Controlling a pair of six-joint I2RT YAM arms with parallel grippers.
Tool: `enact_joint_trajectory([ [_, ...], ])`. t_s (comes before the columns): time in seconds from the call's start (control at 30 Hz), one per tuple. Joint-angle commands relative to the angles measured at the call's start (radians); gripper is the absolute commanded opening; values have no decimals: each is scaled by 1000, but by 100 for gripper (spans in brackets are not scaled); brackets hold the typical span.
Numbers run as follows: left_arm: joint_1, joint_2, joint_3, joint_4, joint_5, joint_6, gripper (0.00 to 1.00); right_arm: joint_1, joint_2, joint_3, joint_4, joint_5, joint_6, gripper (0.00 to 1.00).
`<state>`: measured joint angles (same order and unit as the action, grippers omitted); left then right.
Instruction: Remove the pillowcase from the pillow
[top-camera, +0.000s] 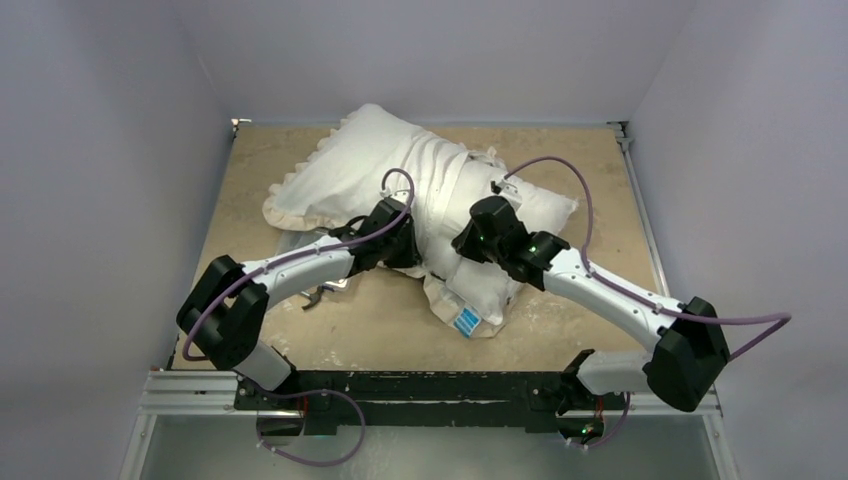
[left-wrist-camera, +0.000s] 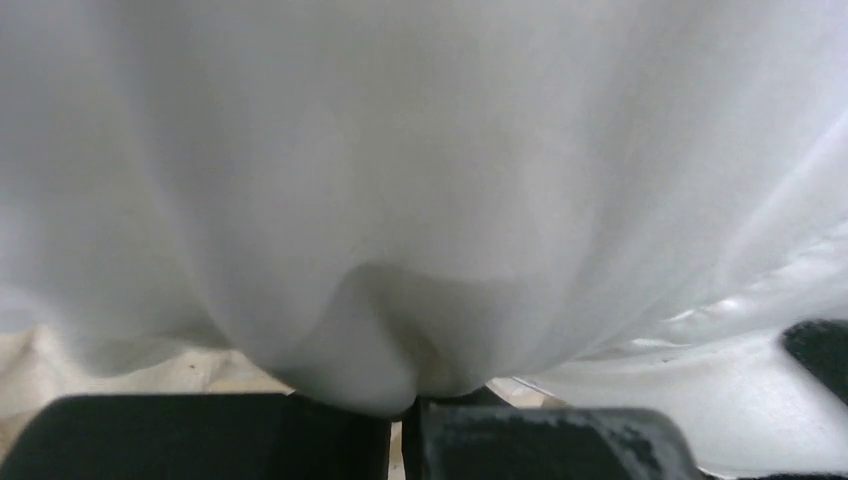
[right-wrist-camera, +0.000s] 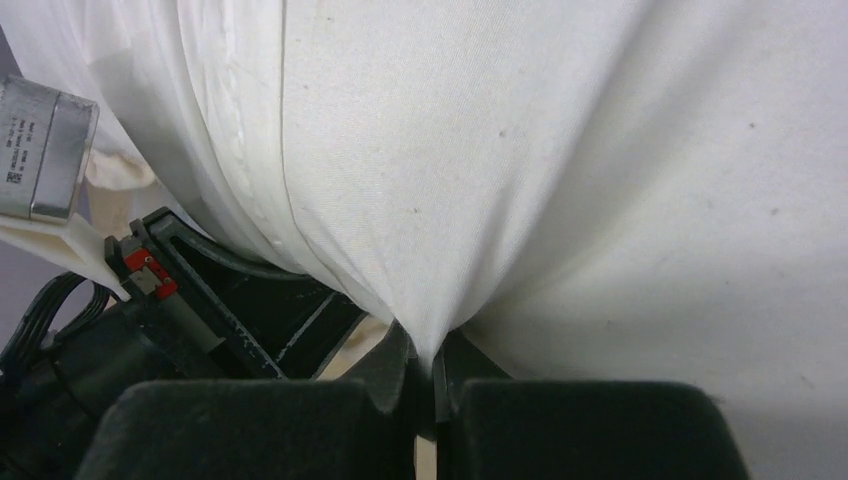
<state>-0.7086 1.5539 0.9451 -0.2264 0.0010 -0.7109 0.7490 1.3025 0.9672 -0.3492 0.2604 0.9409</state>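
Note:
The pillowcase lies at the back left, white side up with its cream frill along the edges, and is bunched in folds across the middle. The plump white pillow sticks out of it to the right and near side, its blue-and-white tag at the near corner. My left gripper is shut on a fold of the pillowcase at its near edge. My right gripper is shut on a pinch of the pillow's white fabric just beside the bunched edge. The two grippers are close together.
A bit of something grey shows under the frill near my left arm. The beige table board is walled at the left, back and right. My left gripper's body shows in the right wrist view.

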Motion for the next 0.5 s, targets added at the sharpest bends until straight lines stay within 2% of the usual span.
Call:
enact_joint_trajectory([
  [0.0,-1,-8,89,-45,-159,46,0,-42,-81,75,-50,138,10,0],
  [0.17,19,-11,152,-144,-344,75,0,-126,-158,140,-105,222,6,0],
  [0.47,198,-33,172,-176,-442,96,0,-196,-266,267,-196,370,-12,0],
])
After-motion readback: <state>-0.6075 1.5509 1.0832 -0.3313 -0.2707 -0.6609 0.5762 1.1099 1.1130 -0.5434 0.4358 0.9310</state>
